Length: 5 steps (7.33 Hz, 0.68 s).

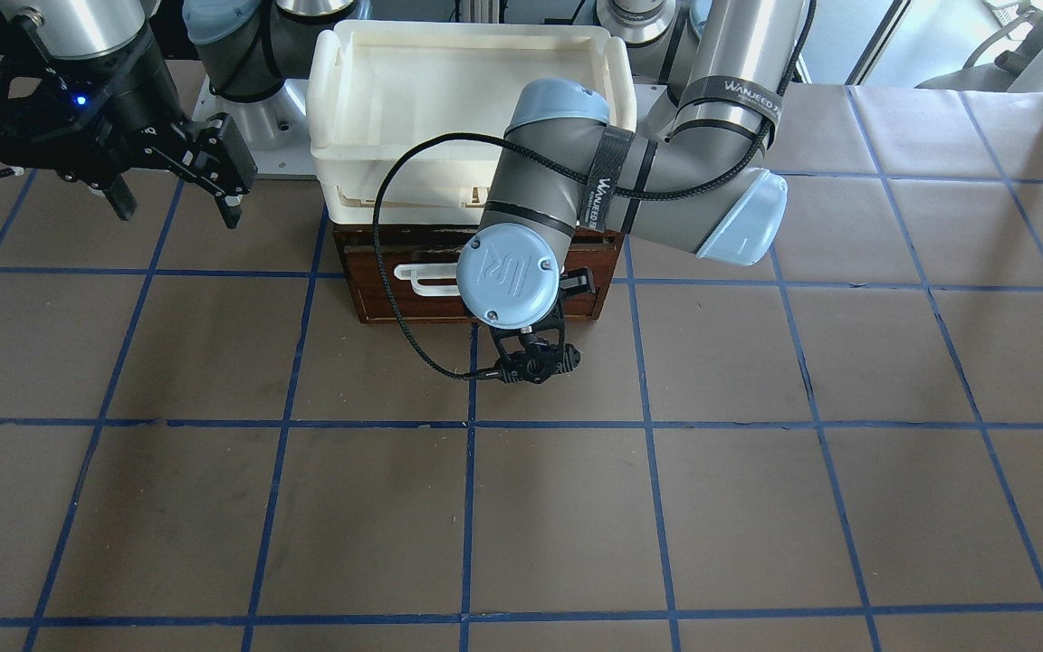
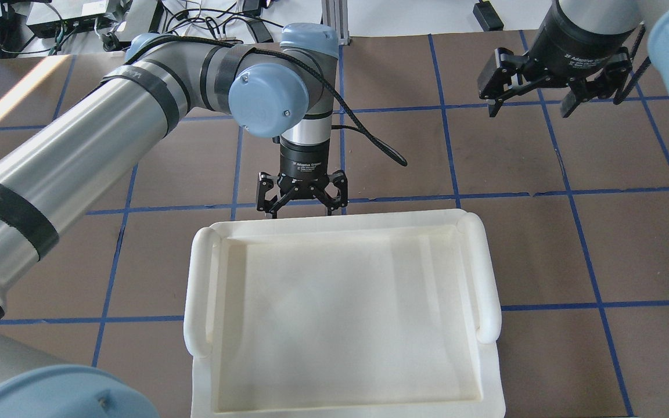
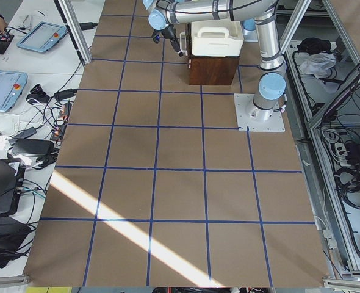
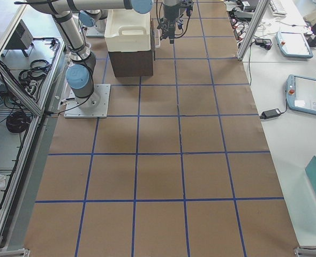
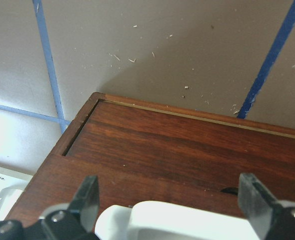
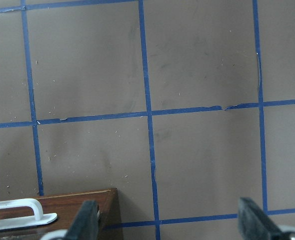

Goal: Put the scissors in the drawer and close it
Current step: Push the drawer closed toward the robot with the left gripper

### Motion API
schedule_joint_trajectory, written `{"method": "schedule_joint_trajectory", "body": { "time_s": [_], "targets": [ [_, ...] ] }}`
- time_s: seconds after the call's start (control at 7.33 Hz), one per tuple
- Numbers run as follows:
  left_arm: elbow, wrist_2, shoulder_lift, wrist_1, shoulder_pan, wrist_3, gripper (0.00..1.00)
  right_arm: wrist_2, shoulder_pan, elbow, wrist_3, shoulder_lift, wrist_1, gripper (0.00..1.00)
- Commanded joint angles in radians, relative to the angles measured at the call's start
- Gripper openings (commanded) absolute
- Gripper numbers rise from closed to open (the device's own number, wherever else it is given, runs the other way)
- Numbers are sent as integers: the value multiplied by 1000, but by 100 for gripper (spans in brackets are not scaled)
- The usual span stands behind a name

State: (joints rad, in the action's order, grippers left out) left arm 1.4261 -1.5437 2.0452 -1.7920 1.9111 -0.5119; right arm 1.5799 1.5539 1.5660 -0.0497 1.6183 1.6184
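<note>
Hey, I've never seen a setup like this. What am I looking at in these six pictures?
It's a two-armed robot at a brown-papered table, filmed from in front, overhead, both table ends, and a camera on each wrist. The left gripper is open, straddling the white handle of a dark wooden drawer, which looks shut. A cream tray sits on top of the drawer's box. The right gripper hangs open and empty above the table. No scissors show anywhere.
</note>
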Motion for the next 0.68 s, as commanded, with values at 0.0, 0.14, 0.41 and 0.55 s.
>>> {"method": "schedule_joint_trajectory", "body": {
  "time_s": [0.0,0.14,0.41,0.55],
  "targets": [
    [10,1,-5,-1,2,-3,100,0,0,0,-1,0,0,100],
    [11,1,-7,-1,5,-3,100,0,0,-1,1,0,0,100],
    [11,-1,-13,-15,5,-3,100,0,0,0,1,0,0,100],
    [11,-1,-16,-14,5,-2,100,-1,0,0,-1,0,0,100]
  ]
}}
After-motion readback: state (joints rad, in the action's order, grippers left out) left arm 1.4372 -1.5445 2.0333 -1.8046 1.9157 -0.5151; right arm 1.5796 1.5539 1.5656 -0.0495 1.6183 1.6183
